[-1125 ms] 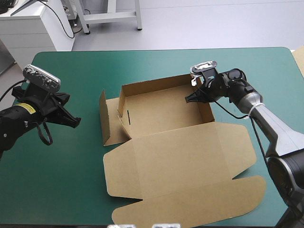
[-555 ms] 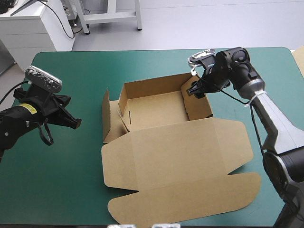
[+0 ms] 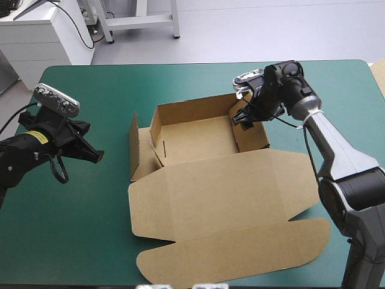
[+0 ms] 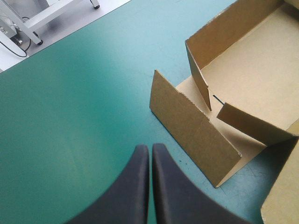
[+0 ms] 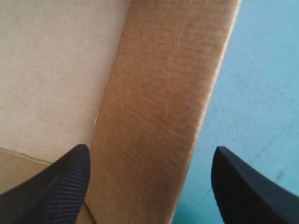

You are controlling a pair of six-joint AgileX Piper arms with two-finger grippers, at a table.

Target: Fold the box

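showed a brown box (image 3: 198,135) on the teal-green table (image 3: 90,229), walls raised, lid (image 3: 228,198) flat; right hand (image 3: 241,120) spread astride its right wall (image 5: 159,107); left hand (image 4: 150,150) pressed together, well apart.

Nothing can be read; the yellow sticker (image 3: 37,137) on the left arm (image 3: 24,153) is illegible.

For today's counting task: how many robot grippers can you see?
2. The left gripper, shut, is over the teal-green cover left of the box; the right gripper, open, straddles the box's right wall. None seems hidden.
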